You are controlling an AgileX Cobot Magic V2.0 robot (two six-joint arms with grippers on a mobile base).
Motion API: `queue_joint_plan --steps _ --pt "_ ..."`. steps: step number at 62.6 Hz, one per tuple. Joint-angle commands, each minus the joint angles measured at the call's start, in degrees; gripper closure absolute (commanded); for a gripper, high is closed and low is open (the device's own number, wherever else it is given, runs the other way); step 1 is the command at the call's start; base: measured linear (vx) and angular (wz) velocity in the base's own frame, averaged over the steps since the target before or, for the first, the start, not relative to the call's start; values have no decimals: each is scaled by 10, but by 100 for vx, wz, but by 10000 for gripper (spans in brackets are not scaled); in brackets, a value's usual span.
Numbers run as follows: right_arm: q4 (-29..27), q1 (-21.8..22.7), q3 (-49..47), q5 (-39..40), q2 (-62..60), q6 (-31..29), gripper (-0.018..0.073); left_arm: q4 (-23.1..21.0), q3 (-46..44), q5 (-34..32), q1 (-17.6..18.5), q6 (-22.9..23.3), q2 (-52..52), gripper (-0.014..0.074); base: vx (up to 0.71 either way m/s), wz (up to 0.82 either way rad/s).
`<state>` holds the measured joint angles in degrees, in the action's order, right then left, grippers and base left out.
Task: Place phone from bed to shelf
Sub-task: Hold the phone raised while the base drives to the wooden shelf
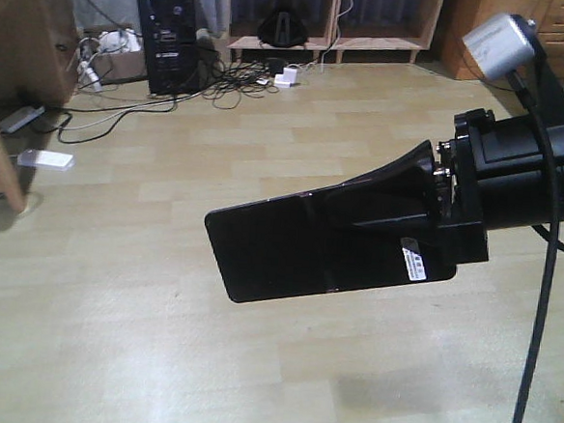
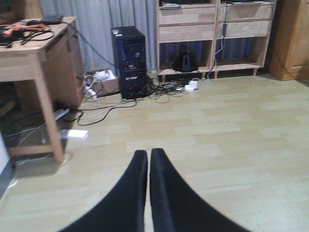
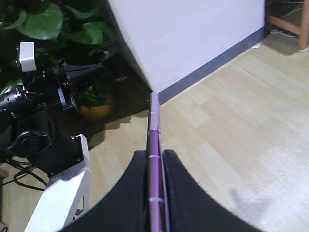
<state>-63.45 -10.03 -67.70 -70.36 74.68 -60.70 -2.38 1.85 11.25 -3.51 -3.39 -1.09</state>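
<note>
the phone (image 1: 289, 251) hangs in the air over the floor (image 1: 156, 348), pinched by the right pincer (image 1: 369, 213), whose jaws press on its two flat faces near the stickered end, so most of the slab sticks out past the tips. to carry it well, i judge the arm should travel slowly with a firm, level grip so the long overhang neither swings nor slips, aiming for an open compartment of the shelf (image 1: 376, 46) at the far edge of the floor. the left pincer (image 2: 148, 157) is pressed together, holding nothing.
</note>
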Motion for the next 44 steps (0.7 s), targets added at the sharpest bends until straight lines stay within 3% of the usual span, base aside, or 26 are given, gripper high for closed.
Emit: queue_joint_plan --steps 1,44 --pt "-47 1 -14 -34 -17 0 561 -5 4 -40 0 0 -5 595 45 -21" --pt "-47 1 -14 -34 -17 0 561 -5 4 -40 0 0 -5 595 45 -14"
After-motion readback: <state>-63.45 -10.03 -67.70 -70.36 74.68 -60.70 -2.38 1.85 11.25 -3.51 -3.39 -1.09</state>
